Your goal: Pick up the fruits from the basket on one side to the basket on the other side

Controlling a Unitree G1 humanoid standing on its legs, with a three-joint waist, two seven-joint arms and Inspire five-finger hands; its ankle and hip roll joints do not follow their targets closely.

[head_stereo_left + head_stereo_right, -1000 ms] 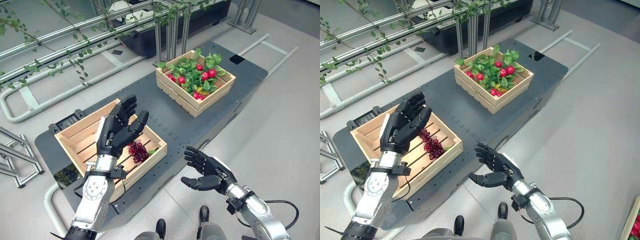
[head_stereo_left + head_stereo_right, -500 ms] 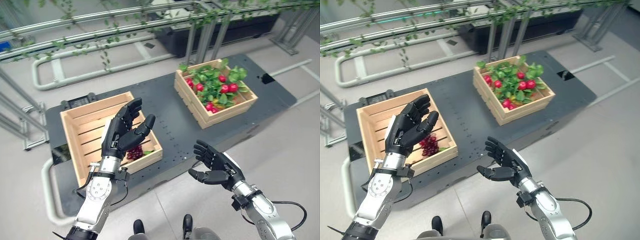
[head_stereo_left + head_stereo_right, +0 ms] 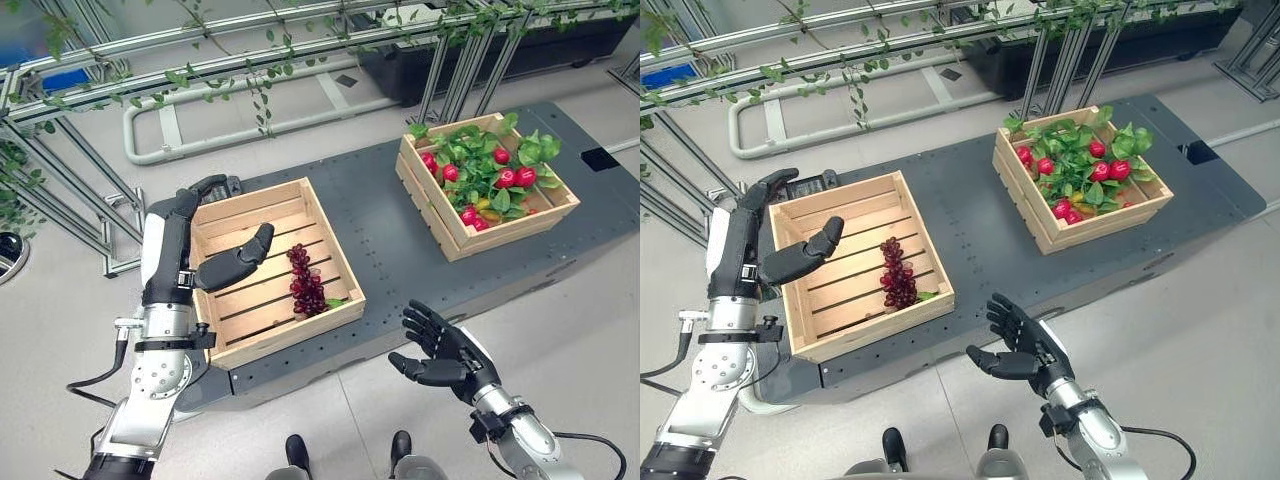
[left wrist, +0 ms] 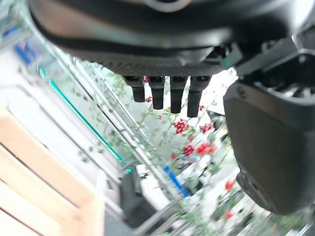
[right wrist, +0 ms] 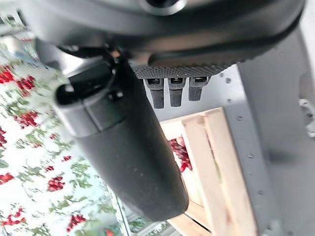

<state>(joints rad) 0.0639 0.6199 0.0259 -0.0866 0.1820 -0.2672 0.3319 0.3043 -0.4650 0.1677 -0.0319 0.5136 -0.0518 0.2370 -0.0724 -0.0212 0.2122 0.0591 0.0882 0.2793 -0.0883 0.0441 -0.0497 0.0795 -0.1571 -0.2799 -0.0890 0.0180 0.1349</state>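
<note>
The left hand [image 3: 190, 250] was raised above the outer edge of the near crate [image 3: 240, 345], its arm rising almost straight up from below. Its fingers were stretched loosely toward the far corner of the crate and its thumb jutted out over the slats; it held nothing. A bunch of dark red grapes [image 3: 305, 282] lay on the slats inside that crate, toward the side nearer the middle of the dark platform [image 3: 375, 235], well apart from the thumb. The right hand [image 3: 445, 352] hung low in front of the platform's near edge, palm turned inward, fingers spread and slightly bent, thumb out, empty. The far crate [image 3: 500, 232] sat at the other end of the platform, full of green leaves and red fruits [image 3: 505, 178].
</note>
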